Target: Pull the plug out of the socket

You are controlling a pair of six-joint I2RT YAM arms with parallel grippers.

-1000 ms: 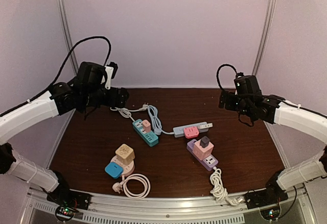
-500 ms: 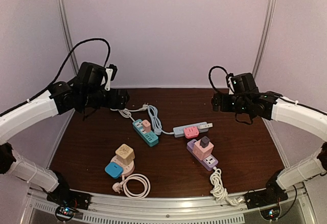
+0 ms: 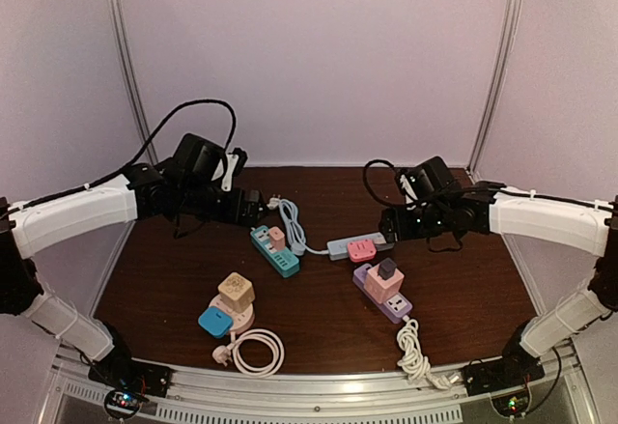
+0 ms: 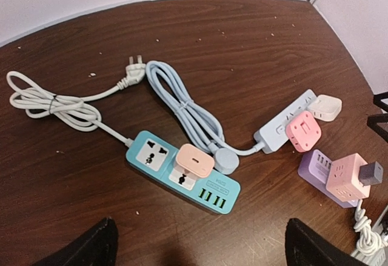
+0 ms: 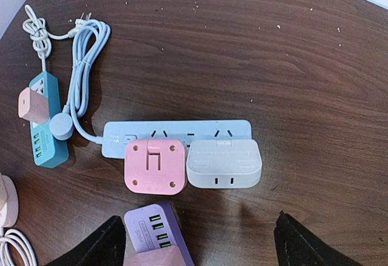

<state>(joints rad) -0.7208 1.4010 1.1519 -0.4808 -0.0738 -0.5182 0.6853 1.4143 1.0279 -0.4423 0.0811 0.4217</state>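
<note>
The right gripper is held above the pale blue strip, its jaws spread wide with nothing between them. The left gripper is likewise seen released and empty over the teal strip, in which a peach plug is seated. On the pale blue strip, which lies flat on the table, a pink plug and a white plug are set close side by side. Which plug is meant cannot be told from the task, though the right wrist view is centred over these two. The approach is judged to be the step in hand. For a clean pull, one plug body should be straddled across its free sides, and the fingers brought low before they are closed. The strip looks light and unsecured, so it is best pinned by the other arm. The plug should be drawn straight up rather than rocked, lest the whole strip be lifted.
</note>
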